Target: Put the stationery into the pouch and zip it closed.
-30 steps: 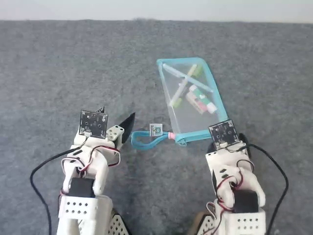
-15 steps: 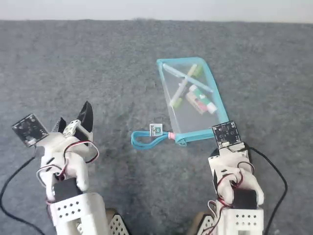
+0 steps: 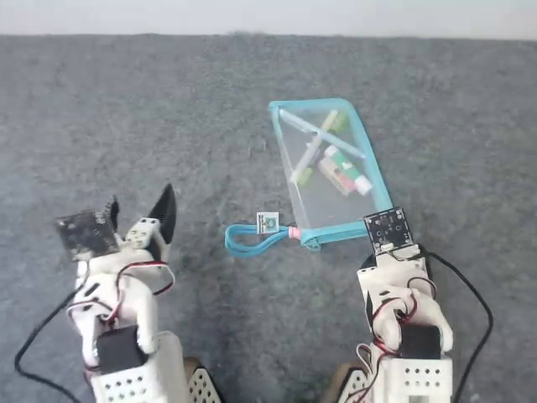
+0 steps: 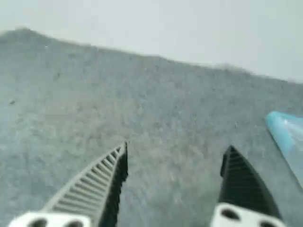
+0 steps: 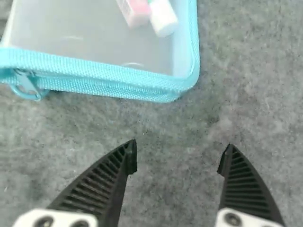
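i have the clear plastic pouch with turquoise zip edging (image 3: 319, 201) lying flat on the grey felt worktop (image 3: 151, 101), just right of centre in the high view, with the pens and small sticks of stationery (image 3: 331, 159) inside it. the zip along its lower edge looks drawn shut, with the turquoise slider (image 5: 26, 87) at the end by the blue loop strap (image 3: 247, 242) and the small square tag (image 3: 268, 222). my right hand (image 5: 181, 146) is spread and empty, near the pouch's lower right corner. my left hand (image 4: 177, 151) is also spread, at lower left of the high view, well apart from the pouch. i judge the job nearly finished, so what matters is checking that the slider sits fully at its stop. if it doesn't, i'd pin the corner with the right hand while the left pulls the strap, without dragging the pouch.
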Controlling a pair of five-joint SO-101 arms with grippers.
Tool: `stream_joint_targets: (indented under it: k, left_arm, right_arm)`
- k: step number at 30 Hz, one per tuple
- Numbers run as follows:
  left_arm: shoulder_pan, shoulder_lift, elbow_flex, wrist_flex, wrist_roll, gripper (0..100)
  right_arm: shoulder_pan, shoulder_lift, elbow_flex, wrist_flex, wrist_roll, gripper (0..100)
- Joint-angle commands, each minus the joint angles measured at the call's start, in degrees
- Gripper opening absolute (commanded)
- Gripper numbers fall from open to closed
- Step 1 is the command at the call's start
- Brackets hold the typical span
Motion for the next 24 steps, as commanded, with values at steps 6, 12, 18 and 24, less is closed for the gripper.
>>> stream_joint_targets:
  k: [6, 12, 18, 24]
  left_arm:
    - [11.6, -1.8, 10.1, -3.2, -0.7, 30]
    - [14.1, -1.8, 10.1, 4.6, -0.9, 30]
    - [14.1, -1.8, 10.1, 15.6, -1.0, 30]
    - [14.2, -1.8, 10.1, 22.1, -0.7, 30]
  right_arm:
    - [0.7, -0.7, 1.3, 0.3, -0.3, 27.5]
    - [0.7, -0.7, 1.3, 0.3, -0.3, 27.5]
    - [0.7, -0.7, 1.3, 0.3, -0.3, 27.5]
    - [0.7, -0.7, 1.3, 0.3, -0.3, 27.5]
